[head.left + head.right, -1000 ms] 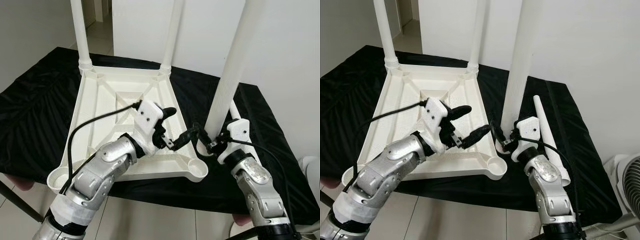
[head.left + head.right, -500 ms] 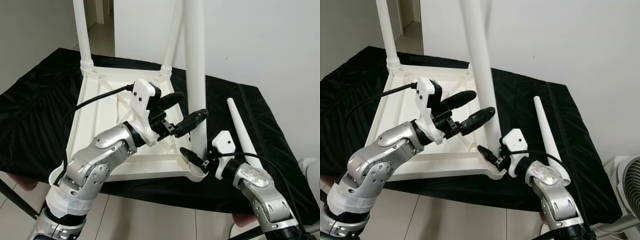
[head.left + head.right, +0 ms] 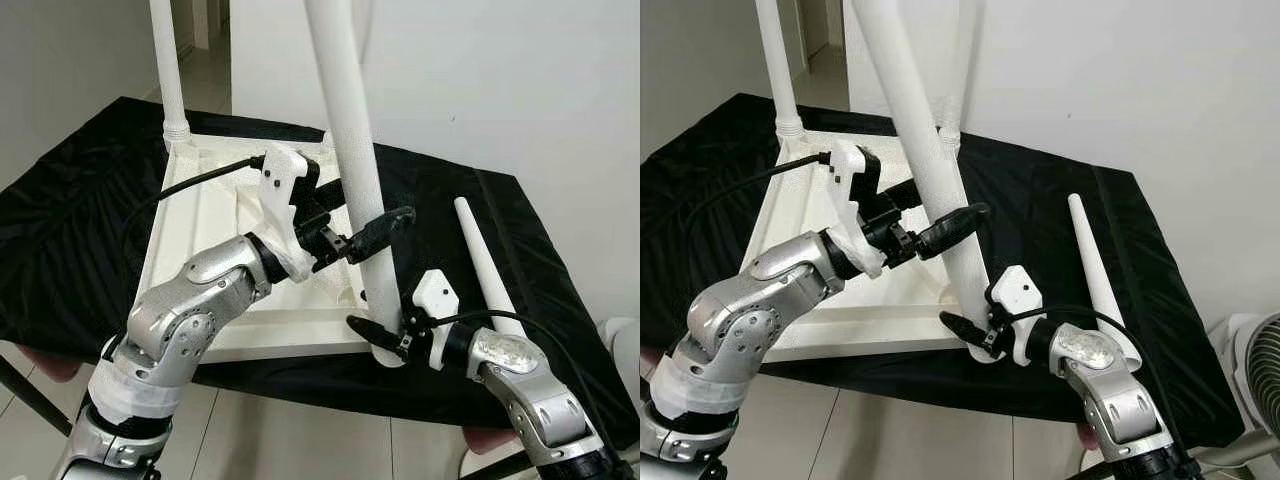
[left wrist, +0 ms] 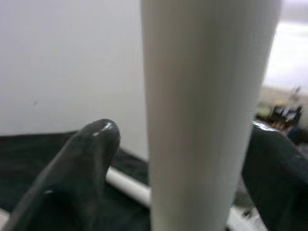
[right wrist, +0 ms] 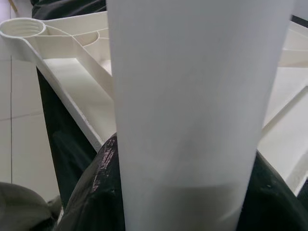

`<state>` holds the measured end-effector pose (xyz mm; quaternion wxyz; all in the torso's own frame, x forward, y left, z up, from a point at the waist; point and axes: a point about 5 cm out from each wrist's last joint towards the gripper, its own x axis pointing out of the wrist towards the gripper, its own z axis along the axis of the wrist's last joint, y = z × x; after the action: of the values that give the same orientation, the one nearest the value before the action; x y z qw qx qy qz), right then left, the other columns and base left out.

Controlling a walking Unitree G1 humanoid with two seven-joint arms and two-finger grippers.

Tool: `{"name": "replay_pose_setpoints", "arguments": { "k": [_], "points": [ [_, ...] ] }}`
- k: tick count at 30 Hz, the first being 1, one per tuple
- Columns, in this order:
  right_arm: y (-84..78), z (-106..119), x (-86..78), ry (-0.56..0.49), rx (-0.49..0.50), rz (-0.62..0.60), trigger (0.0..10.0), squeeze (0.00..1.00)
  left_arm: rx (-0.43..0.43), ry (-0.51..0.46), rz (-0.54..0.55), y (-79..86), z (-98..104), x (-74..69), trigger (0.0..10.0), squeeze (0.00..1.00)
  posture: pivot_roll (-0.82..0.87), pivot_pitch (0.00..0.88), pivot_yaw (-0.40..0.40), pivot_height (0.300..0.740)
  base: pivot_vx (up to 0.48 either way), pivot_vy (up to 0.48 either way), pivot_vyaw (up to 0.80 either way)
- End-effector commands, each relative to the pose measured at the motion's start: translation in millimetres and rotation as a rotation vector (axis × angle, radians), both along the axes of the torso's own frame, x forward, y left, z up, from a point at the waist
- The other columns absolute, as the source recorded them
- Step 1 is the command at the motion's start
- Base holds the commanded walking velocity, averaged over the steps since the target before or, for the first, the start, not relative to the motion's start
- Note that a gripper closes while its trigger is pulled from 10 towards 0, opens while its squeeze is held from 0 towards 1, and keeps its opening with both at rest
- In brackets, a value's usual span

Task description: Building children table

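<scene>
A white plastic children's tabletop (image 3: 215,225) lies upside down on a black cloth-covered table (image 3: 80,210), its ribbed underside up. Its near edge runs close to the front edge of the cloth, with little spare black cloth in front of it. Two white plastic legs already stand upright in the far corners: the far-left leg (image 3: 168,65) and another far leg (image 3: 958,70) partly hidden behind the one being handled.

The third white tapered plastic leg (image 3: 350,160) stands at the near right corner of the tabletop, leaning so its top tilts toward the robot's left. The right gripper (image 3: 385,335) has its two black fingers closed around the foot of this leg, right at the corner socket; the right wrist view shows the leg (image 5: 192,110) pressed between dark fingers (image 5: 96,183) on either side. The left gripper (image 3: 350,225) reaches in higher up, its fingers spread wide, one on each side of the shaft; in the left wrist view a finger (image 4: 77,168) sits apart from the leg, with a gap showing, so it brackets the shaft without squeezing it.

A fourth loose white tapered leg (image 3: 485,265) lies flat on the cloth to the right, well apart from the tabletop, with open cloth around it. A white wall (image 3: 520,90) stands close behind the table's far right edge.
</scene>
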<state>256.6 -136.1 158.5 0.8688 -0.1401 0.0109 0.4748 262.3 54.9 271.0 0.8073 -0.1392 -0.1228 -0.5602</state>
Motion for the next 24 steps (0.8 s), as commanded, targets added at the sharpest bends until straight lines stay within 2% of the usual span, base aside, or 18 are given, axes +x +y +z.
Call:
{"name": "replay_pose_setpoints", "arguments": {
  "k": [1, 14, 15, 16, 17, 23, 24],
  "points": [
    [-1.0, 4.2, 0.2, -0.004, -0.01, 0.016, 10.0, 0.0, -0.04, -0.003, -0.106, -0.4, 6.1, -5.6, 0.0, 0.0, 0.0, 0.0, -0.111, 0.74, 0.0, 0.0, 0.0],
    [0.0, 4.2, 1.2, 0.031, 0.005, 0.01, 10.0, 0.0, -0.058, 0.022, -0.124, 1.5, 9.4, -6.6, 0.0, 0.0, 0.0, 0.0, -0.113, 0.74, 0.0, 0.0, 0.0],
    [0.5, 4.6, 2.7, 0.027, 0.016, -0.004, 10.0, 0.34, -0.058, 0.024, -0.125, 1.3, 9.6, -6.4, 0.0, 0.0, 0.0, 0.0, -0.117, 0.74, 0.0, 0.0, 0.0],
    [0.5, 4.6, 2.7, 0.027, 0.016, -0.004, 10.0, 0.34, -0.058, 0.024, -0.125, 1.3, 9.6, -6.4, 0.0, 0.0, 0.0, 0.0, -0.117, 0.74, 0.0, 0.0, 0.0],
    [0.9, 5.0, 4.6, 0.031, 0.033, -0.017, 10.0, 1.0, -0.055, 0.029, -0.113, 1.1, 9.7, -4.9, 0.0, 0.0, 0.0, 0.0, -0.117, 0.74, 0.0, 0.0, 0.0],
    [1.6, 8.2, 8.5, 0.018, 0.063, -0.043, 10.0, 1.0, -0.051, 0.031, -0.075, 1.0, 11.9, -0.9, 0.0, 0.0, 0.0, 0.0, -0.116, 0.74, 0.0, 0.0, 0.0],
    [2.2, 10.2, 11.5, -0.009, 0.068, -0.068, 10.0, 1.0, -0.037, 0.025, -0.032, 0.7, 13.6, 3.2, 10.0, 0.0, 0.0, 0.0, -0.118, 0.74, 0.0, 0.0, 0.0]
  ]
}}
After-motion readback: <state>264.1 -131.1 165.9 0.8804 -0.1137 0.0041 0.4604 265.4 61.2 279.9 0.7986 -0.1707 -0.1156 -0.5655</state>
